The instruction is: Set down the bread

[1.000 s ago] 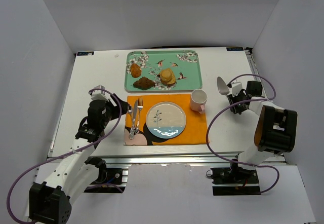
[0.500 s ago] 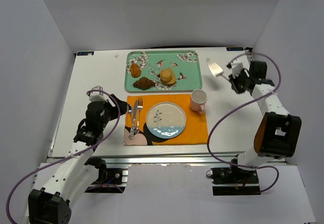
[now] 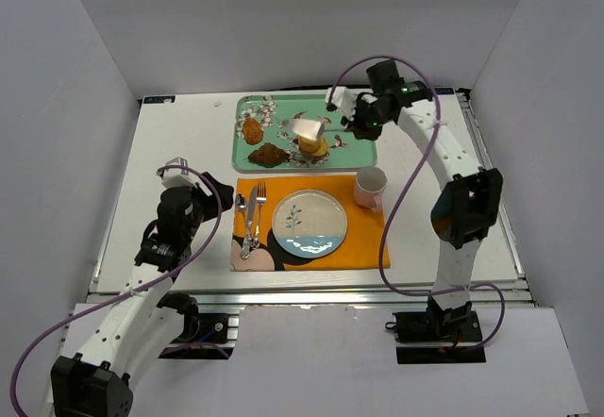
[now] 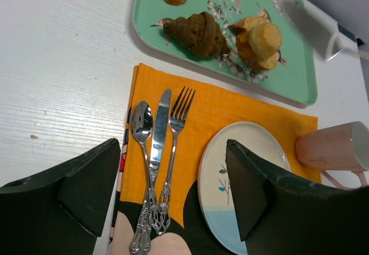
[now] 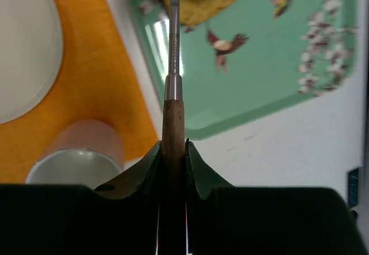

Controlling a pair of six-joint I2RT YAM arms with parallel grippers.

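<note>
The right gripper (image 5: pixel 173 151) is clamping its two fingers onto the wooden handle of a spatula (image 5: pixel 173 82), and the metal shaft is running straight out ahead of them to a pale blade that is hovering over the green tray (image 3: pixel 347 153), above the round stacked bun (image 3: pixel 314 146). From that blade the bread (image 3: pixel 269 155) is lying to the left and a little nearer the arms' bases, just beside the bun and close against the tray's near rim, with nothing touching it. Its long axis is running roughly along that near rim, left to right in the overhead view, so the spatula, which is pointing leftward from the far right, is lining up closer to end-on than broadside to it. Judging from this, the coming move is calling for the blade to clear the bun, drop low and slide in under the bread from its right-hand tapered end without nudging the bun or the small orange-brown pastry (image 3: pixel 253 132) behind it. The plate (image 3: pixel 326 211) is waiting on the orange mat (image 3: pixel 363 238), nearer than the tray and just right of the bread's line. The left gripper (image 3: pixel 217 195) is hanging with jaws spread and empty beside the cutlery (image 4: pixel 155 151), about as near the bread as the blade, but the right arm is the one carrying the tool
</note>
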